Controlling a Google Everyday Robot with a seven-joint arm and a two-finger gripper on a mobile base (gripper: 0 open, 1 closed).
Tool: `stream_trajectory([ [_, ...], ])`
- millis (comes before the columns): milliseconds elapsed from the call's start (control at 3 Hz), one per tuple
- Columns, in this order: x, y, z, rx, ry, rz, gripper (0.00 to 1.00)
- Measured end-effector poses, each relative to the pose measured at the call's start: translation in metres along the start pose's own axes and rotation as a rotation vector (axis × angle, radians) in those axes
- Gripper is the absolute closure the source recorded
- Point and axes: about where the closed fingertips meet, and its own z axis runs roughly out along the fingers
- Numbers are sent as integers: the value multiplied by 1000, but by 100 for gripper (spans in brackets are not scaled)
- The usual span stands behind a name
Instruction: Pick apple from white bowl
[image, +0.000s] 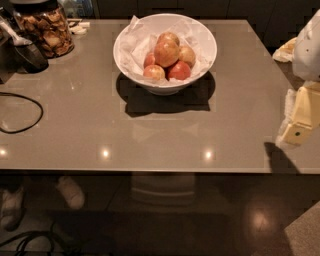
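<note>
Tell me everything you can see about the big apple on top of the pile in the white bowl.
The apple is the largest of the pile, round, with smooth golden-orange skin. It sits on top, resting on the smaller apples in the white bowl, above its crumpled paper lining. Nothing grips it: the gripper is far off by the right edge of the table.
</note>
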Motion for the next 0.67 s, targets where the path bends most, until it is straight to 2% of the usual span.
stream_trajectory([
  [333,-19,-27,4,-2,26,-18,0],
  [667,-35,-34,-1,19,11,-44,0],
])
